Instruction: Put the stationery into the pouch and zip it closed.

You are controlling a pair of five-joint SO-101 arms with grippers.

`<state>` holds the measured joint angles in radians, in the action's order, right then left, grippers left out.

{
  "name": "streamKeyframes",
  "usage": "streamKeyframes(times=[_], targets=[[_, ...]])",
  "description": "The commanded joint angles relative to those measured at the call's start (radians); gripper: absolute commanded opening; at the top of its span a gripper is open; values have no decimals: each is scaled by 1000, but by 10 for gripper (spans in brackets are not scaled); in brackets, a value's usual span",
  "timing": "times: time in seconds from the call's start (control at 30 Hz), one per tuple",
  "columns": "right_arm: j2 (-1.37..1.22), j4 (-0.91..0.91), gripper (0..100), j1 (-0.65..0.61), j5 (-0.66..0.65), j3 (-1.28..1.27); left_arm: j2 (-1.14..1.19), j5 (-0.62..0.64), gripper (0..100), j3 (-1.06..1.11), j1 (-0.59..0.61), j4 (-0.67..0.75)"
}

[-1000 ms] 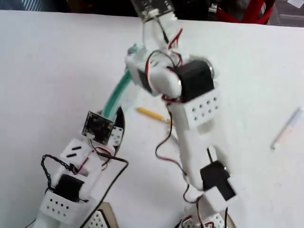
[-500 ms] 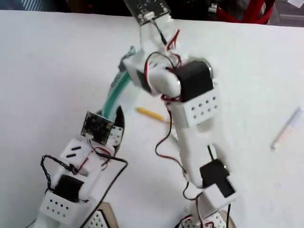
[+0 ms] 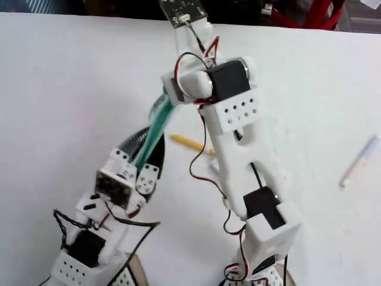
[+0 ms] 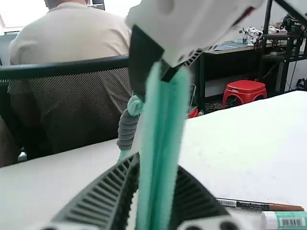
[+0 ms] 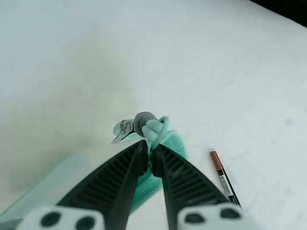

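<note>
two grippers hold the teal pouch (image 3: 156, 124) stretched between them, up over the middle of the worktop (image 3: 71, 89). the left gripper (image 4: 158, 165) is clamped on one end of it, and the right gripper (image 5: 149, 145) is pinched tight on the other end, just beside the grey zipper pull (image 5: 142, 121). a yellow pencil (image 3: 187, 143) lies on the worktop near the pouch, and a pale pen (image 3: 359, 161) lies near the right edge.

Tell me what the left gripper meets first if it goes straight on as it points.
Likely the right gripper, pinching just beside the grey zipper pull at the far end of the teal pouch: the left gripper, shut on the pouch edge, points along it toward that gripper. Depth is unclear.
</note>
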<state>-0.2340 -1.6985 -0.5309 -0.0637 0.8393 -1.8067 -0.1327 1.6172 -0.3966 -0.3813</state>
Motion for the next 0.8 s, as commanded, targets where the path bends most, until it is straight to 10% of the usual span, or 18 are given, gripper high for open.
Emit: streamKeyframes(times=[0.0, 0.77], targets=[[8, -13, 19, -2, 17, 8, -7, -37, 21, 15, -42, 43], [334, -13, 19, -185, -80, 6, -7, -44, 23, 20, 61, 8]])
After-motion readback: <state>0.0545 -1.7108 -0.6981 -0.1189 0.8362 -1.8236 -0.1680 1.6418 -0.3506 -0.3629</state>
